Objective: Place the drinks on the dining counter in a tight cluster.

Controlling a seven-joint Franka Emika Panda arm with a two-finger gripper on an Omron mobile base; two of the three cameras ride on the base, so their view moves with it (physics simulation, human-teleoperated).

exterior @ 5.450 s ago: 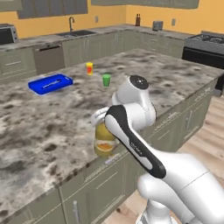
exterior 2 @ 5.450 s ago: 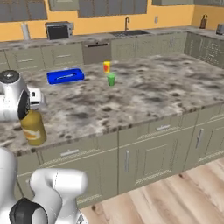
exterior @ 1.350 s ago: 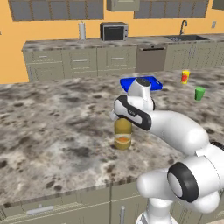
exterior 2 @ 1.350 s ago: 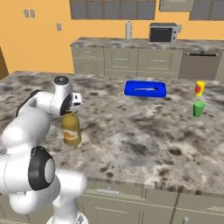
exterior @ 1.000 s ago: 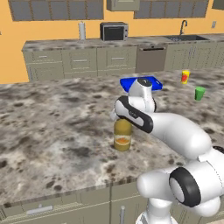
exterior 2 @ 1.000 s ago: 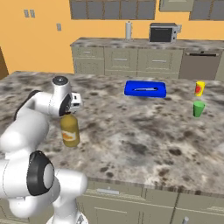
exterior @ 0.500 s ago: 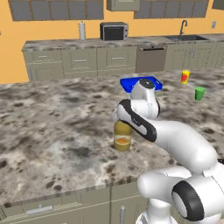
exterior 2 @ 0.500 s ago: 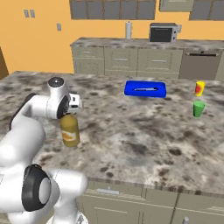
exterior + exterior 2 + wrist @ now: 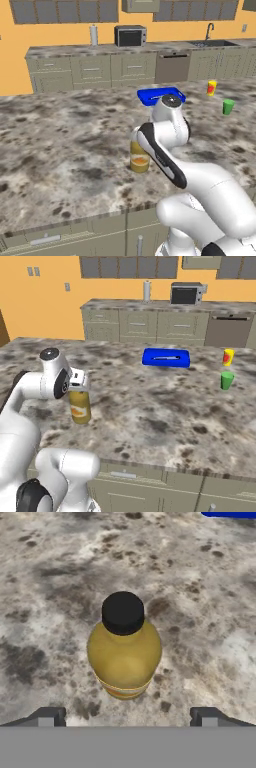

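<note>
The two-finger gripper [image 9: 127,714] hangs above the fat amber juice jug with a black cap [image 9: 124,649], its fingertips [image 9: 47,716] spread wide and touching nothing. The jug stands upright on the speckled grey-brown granite dining counter [image 9: 165,406].

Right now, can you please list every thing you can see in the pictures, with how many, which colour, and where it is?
juice jug: one, amber with black cap, upright on the dining counter, below the gripper
dining counter: one, grey-brown speckled top over olive-grey fronts, foreground
blue tray: one, blue, on the dining counter beyond the jug
yellow cup: one, yellow with a red mark, on the far right of the counter
green cup: one, green, near the yellow cup
microwave: one, dark, on the back counter
paper towel roll: one, white, left of the microwave
sink tap: one, dark, back counter right
gripper: one, dark fingertips spread wide, either side of the jug, not touching it
</note>
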